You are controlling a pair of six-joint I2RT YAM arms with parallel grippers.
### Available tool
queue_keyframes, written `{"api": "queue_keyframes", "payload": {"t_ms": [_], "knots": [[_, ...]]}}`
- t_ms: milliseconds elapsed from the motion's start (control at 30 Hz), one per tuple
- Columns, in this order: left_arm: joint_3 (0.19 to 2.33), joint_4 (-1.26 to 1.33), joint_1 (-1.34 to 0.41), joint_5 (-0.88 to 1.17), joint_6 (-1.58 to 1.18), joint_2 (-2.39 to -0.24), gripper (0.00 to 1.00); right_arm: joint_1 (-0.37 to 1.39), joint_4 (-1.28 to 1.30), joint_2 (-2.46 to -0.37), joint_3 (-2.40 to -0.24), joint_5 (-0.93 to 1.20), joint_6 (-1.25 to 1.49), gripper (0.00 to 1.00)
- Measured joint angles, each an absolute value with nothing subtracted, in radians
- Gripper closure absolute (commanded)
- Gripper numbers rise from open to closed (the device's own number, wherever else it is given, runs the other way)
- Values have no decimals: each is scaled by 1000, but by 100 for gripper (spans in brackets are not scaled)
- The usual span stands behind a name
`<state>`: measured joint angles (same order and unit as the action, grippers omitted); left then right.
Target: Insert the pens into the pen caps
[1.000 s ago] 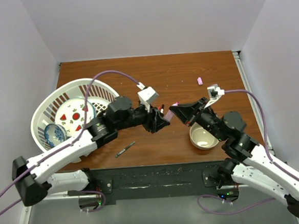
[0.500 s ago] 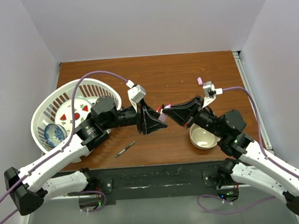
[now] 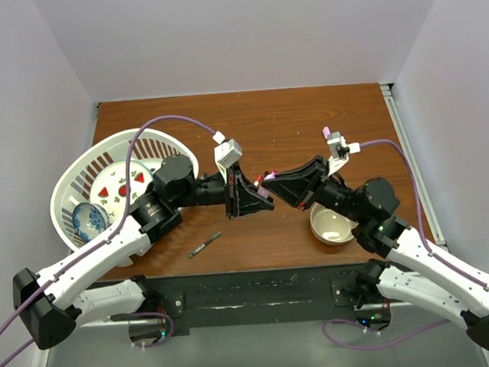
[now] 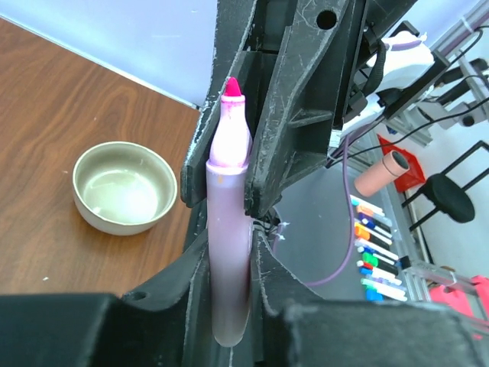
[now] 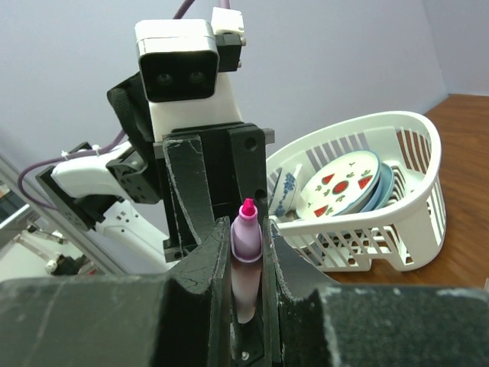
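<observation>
table (image 3: pixel 290 121): wood grain, reddish brown, and we get a faint sheen off it
pink pen (image 4: pixel 228 252): smooth plastic with a satin barrel
left gripper (image 4: pixel 228 229): matt black plastic, we spot whitish scuffs
right gripper (image 5: pixel 246 229): also matt black, rough at the edges
bowl (image 4: pixel 99 218): smooth, shiny inside; we can't call ceramic or metal
basket (image 3: pixel 61 196): glossy white plastic
plate (image 5: pixel 344 180): glossy glaze
</observation>
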<state>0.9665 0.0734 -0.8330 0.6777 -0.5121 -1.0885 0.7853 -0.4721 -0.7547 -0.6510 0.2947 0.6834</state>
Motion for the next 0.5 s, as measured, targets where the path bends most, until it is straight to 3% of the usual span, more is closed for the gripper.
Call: {"api": "queue_keyframes", "payload": {"t_ms": [33, 167, 500], "knots": [[966, 73, -830, 683, -515, -1089, 100, 785, -471, -758, -653, 297, 682, 74], [966, 68, -821, 672, -509, -1089, 100, 785, -432, -762, -670, 283, 673, 41], [966, -136, -772, 439, -372, -1085, 100, 768, -70, -817, -812, -12, 498, 32]]}}
